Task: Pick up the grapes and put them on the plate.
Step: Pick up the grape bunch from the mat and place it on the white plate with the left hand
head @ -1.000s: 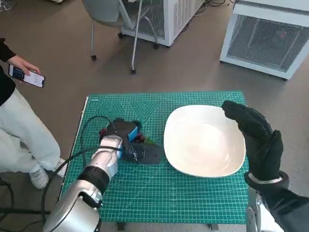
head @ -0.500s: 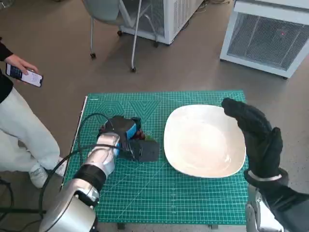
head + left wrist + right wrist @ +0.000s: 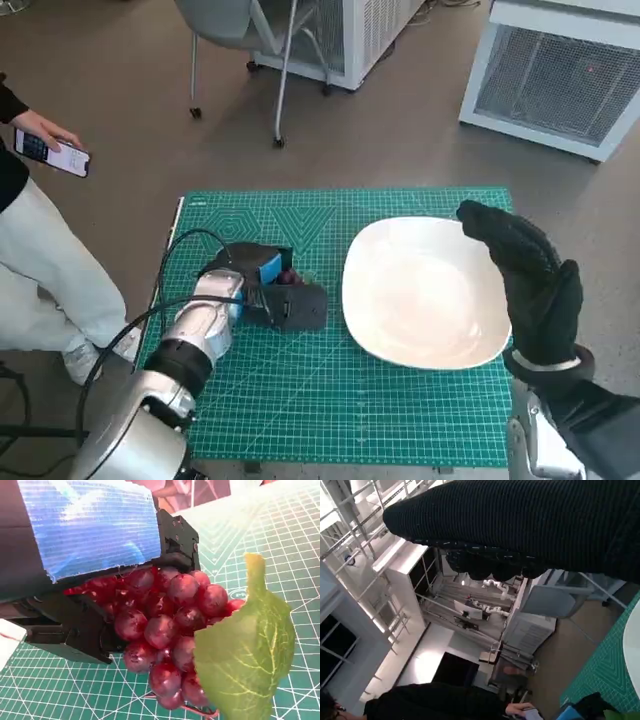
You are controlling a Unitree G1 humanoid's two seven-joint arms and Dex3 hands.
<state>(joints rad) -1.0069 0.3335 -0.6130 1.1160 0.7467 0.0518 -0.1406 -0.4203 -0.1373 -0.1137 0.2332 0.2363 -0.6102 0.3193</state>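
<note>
Left hand [image 3: 268, 292] grips the grapes [image 3: 167, 630] on the green mat [image 3: 330, 400] — right hand [image 3: 530, 280] raised, fingers apart, holding nothing, beside the plate [image 3: 425, 290].

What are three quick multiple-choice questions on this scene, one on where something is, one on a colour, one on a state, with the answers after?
1. Where do the grapes lie?
A. On the plate
B. On the green mat, at the left hand
C. On the floor

2. What colour is the plate?
A. White
B. Blue
C. Black

3. What is on the plate?
A. The grapes
B. A phone
C. Nothing

Answers:
1 B: the head view shows the left hand on the mat beside the plate, and the left wrist view shows the grapes against it.
2 A: the plate is white on the green mat.
3 C: its surface is bare, with the right hand raised at its far edge.
</note>
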